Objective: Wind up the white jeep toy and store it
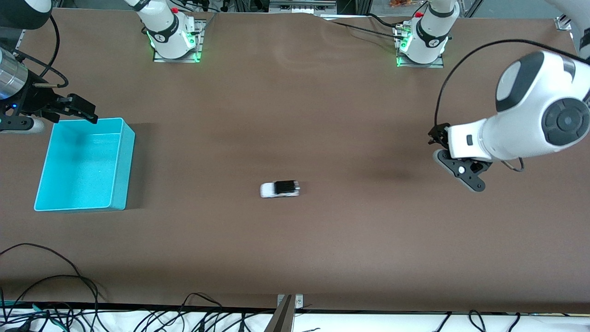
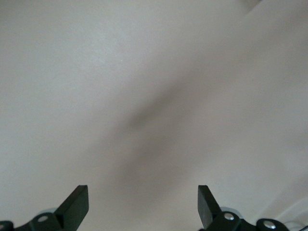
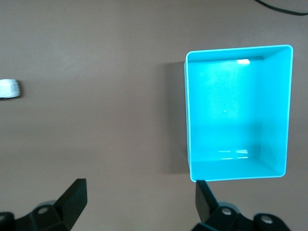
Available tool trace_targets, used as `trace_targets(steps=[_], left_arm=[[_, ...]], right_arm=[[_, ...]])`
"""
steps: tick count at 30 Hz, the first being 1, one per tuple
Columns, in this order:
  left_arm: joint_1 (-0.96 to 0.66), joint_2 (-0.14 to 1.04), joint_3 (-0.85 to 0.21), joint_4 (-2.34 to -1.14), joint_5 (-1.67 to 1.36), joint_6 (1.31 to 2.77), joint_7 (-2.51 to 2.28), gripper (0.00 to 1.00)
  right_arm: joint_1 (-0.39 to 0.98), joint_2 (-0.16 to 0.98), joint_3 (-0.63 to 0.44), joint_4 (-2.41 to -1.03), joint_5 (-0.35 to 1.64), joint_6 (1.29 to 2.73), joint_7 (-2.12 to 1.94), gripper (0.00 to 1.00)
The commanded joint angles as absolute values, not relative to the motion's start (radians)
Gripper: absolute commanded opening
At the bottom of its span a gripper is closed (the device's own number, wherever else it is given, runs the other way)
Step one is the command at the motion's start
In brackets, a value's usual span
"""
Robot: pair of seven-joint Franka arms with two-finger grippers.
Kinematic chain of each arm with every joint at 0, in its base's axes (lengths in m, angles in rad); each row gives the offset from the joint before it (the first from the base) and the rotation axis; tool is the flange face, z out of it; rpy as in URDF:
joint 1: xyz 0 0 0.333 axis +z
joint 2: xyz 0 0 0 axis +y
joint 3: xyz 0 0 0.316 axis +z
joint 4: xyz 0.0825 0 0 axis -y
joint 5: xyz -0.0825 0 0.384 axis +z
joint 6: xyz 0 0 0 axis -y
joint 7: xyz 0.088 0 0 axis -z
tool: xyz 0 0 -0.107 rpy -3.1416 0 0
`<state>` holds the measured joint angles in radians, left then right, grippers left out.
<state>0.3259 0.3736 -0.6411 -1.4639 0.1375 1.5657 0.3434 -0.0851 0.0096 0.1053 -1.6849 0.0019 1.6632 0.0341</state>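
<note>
The white jeep toy (image 1: 280, 188), tiny with a black roof section, sits on the brown table near the middle, with no gripper near it. Its white end shows at the edge of the right wrist view (image 3: 8, 89). The turquoise bin (image 1: 124, 161) stands empty toward the right arm's end of the table, and it also shows in the right wrist view (image 3: 187, 120). My right gripper (image 1: 83, 109) is open and empty, up over the bin's corner nearest the robot bases (image 3: 139, 197). My left gripper (image 1: 438, 136) is open and empty, over bare table toward the left arm's end (image 2: 143, 202).
The two arm bases (image 1: 175, 41) (image 1: 421, 44) stand along the table edge farthest from the front camera. Loose black cables (image 1: 55, 295) lie along the edge nearest the front camera. Brown tabletop (image 1: 295, 115) surrounds the jeep on all sides.
</note>
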Motion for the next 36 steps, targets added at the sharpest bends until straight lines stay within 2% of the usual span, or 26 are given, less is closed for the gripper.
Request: trace_targets(steps=[1, 6, 9, 15, 18, 23, 36], left_arm=[[0.2, 0.279, -0.496, -1.477, 0.147, 1.545, 0.295, 1.0], [0.017, 0.236, -0.249, -1.483, 0.085, 1.546, 0.299, 1.0], [-0.02, 0.23, -0.158, -1.486, 0.025, 1.551, 0.302, 1.0], [-0.047, 0.198, -0.06, -1.506, -0.031, 1.562, 0.304, 1.0], [-0.087, 0.163, -0.008, -1.561, -0.031, 1.613, 0.304, 1.0], [-0.087, 0.086, -0.005, -1.695, -0.031, 1.775, 0.302, 1.0], [-0.087, 0.078, -0.005, -1.709, -0.031, 1.781, 0.291, 1.0]], right_arm=[[-0.084, 0.017, 0.104, -1.661, 0.015, 1.646, 0.018, 1.0], [-0.083, 0.017, 0.104, -1.661, 0.015, 1.646, 0.017, 1.0], [-0.083, 0.017, 0.107, -1.661, 0.009, 1.646, 0.018, 1.0], [-0.08, 0.017, 0.11, -1.661, 0.008, 1.644, 0.02, 1.0], [-0.08, 0.017, 0.11, -1.661, 0.006, 1.644, 0.02, 1.0], [-0.081, 0.02, 0.109, -1.664, 0.011, 1.638, 0.018, 1.0], [-0.064, 0.043, 0.112, -1.672, 0.008, 1.611, -0.003, 1.0]])
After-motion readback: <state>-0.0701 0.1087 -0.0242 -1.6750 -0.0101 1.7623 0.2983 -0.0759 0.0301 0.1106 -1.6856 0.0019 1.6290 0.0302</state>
